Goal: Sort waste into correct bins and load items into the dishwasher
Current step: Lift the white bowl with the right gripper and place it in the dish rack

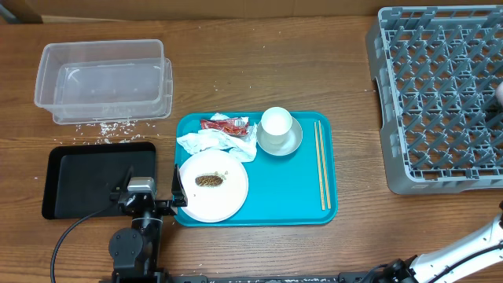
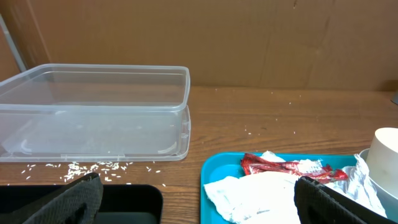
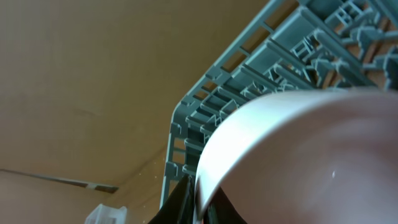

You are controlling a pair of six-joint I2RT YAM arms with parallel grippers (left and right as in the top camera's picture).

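Hovering at the near left between the black tray [image 1: 78, 185] and the turquoise tray [image 1: 306, 206], the left gripper [image 2: 198, 208] is holding its jaws wide and empty beside the white plate [image 1: 229, 198] carrying the brown food scrap [image 1: 209, 180]. Farther back, the crumpled napkin [image 1: 216, 145], red wrapper [image 1: 224, 124], white cup [image 1: 277, 123] and chopsticks [image 1: 321, 165] are lying on that tray, with rice grains [image 1: 106, 126] sitting before the clear tub [image 1: 102, 79]. At the far right, the right gripper [image 3: 198, 204] is pinching a small white bowl [image 3: 298, 162] by its rim at the grey dish rack [image 1: 440, 94].

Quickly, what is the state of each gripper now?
Left gripper: open, holding nothing.
Right gripper: closed on the rim of a white bowl.
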